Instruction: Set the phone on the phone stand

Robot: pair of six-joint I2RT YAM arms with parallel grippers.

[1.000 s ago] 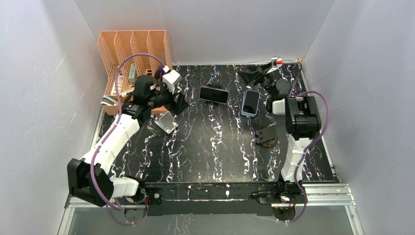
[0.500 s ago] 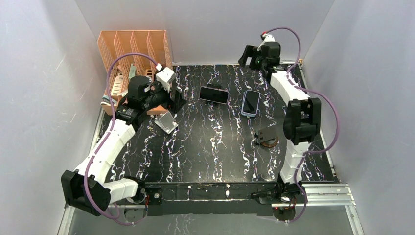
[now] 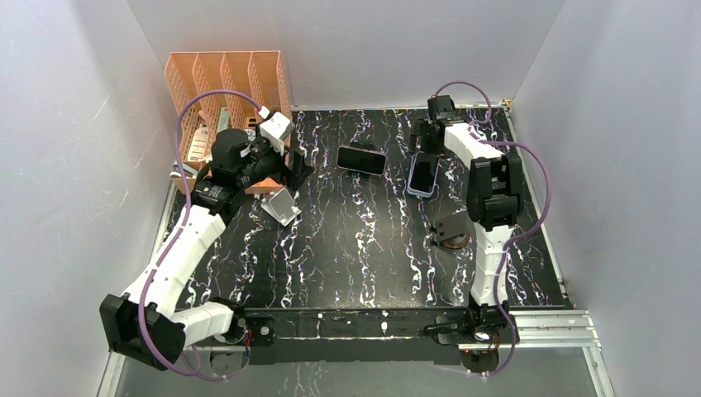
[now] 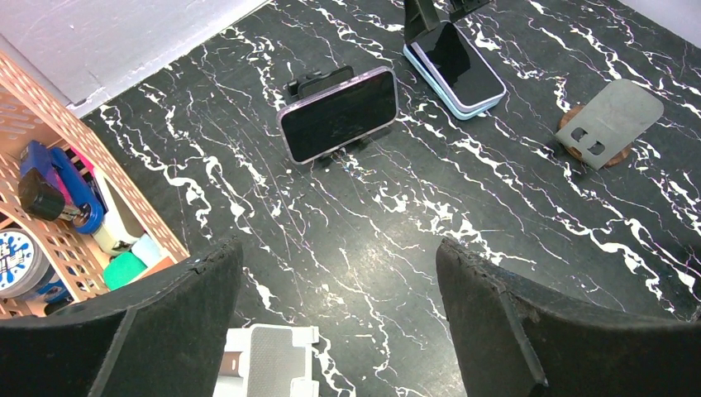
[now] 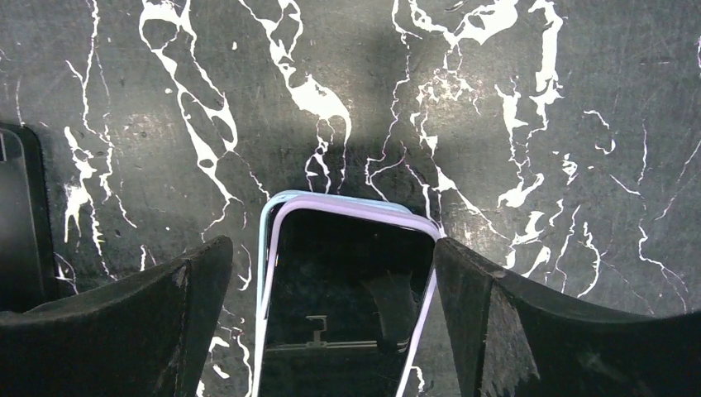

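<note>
Two phones lie stacked flat, a lilac-cased one (image 5: 347,289) on a light-blue one; the stack also shows in the top view (image 3: 422,174) and the left wrist view (image 4: 459,66). My right gripper (image 5: 331,273) is open, just above the stack's far end, one finger on each side. The right finger is close to the lilac edge. A third phone (image 3: 361,159) leans sideways on a black stand (image 4: 318,80). A grey stand on a brown base (image 3: 452,227) is empty. My left gripper (image 4: 337,248) is open and empty above the table's left part.
A small white and grey stand (image 3: 282,205) lies under my left gripper (image 3: 295,164). An orange slotted organizer (image 3: 216,83) with small items stands at the back left. Grey walls close in the table on three sides.
My right arm has swung from high at the back wall down to the stacked phones. My left arm has drawn slightly left and back.
</note>
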